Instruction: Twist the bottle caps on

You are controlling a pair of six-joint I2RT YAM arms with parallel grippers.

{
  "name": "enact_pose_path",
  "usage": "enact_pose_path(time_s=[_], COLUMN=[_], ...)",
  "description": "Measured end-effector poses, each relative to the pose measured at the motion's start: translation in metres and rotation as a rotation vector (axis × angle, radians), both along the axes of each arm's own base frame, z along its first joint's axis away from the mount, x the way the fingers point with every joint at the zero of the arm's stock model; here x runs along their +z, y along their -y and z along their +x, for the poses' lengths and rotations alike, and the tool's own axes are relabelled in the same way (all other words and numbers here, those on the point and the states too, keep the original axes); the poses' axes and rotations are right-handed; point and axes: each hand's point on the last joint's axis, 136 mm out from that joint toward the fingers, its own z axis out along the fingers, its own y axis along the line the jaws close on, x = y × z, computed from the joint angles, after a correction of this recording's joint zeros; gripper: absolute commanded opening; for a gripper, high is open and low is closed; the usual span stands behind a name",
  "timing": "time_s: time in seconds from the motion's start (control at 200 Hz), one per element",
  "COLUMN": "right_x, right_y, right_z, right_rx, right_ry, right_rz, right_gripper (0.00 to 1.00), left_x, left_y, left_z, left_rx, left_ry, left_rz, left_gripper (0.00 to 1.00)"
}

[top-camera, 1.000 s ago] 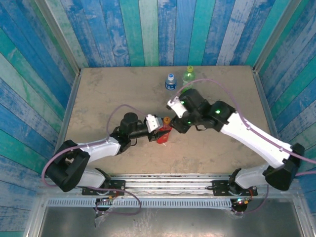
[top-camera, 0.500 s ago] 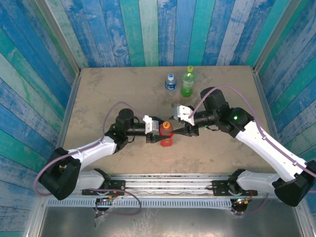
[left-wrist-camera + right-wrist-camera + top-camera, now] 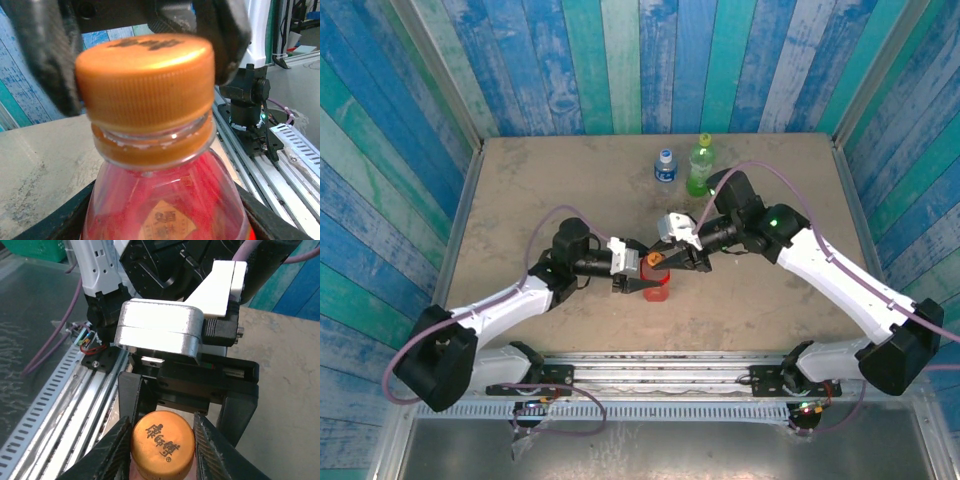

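Right gripper (image 3: 164,450) pinches the orange cap (image 3: 145,82) atop the red bottle (image 3: 165,200), whose body the left gripper (image 3: 638,283) clamps lower down; twisting a slightly tilted cap could cross-thread it, or spin the bottle in that clamp.

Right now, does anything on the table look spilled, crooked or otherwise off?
Nothing stands out. The orange cap sits squarely on the red bottle, pinched by the right gripper; the green bottle and clear bottle stand upright and capped.
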Motion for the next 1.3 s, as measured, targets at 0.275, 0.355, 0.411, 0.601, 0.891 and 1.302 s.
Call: enact_pose_path(time_s=[0.275, 0.355, 0.411, 0.601, 0.891, 1.302], right_x=[0.002, 0.002, 0.001, 0.003, 0.011, 0.005], right_y=[0.0, 0.0, 0.0, -0.004, -0.015, 0.01], right_z=[0.009, 0.022, 0.034, 0.079, 0.124, 0.111], right_rx=[-0.046, -0.118, -0.189, -0.529, -1.032, -0.876], right_ry=[-0.004, 0.008, 0.023, 0.051, 0.003, -0.007], right_rz=[-0.004, -0.015, -0.015, 0.051, 0.162, 0.18], right_gripper=[0.28, 0.28, 0.26, 0.16, 0.19, 0.53], left_x=[0.005, 0.006, 0.006, 0.011, 0.019, 0.025], left_y=[0.0, 0.0, -0.002, -0.009, -0.024, -0.034], left_z=[0.013, 0.027, 0.04, 0.086, 0.132, 0.136], left_rx=[0.081, 0.163, 0.237, 0.497, 0.76, 0.727], left_ry=[-0.019, -0.033, -0.048, -0.089, -0.135, -0.124], left_rz=[-0.01, -0.01, -0.011, -0.027, -0.087, -0.101], left_gripper=[0.58, 0.58, 0.57, 0.56, 0.56, 0.58])
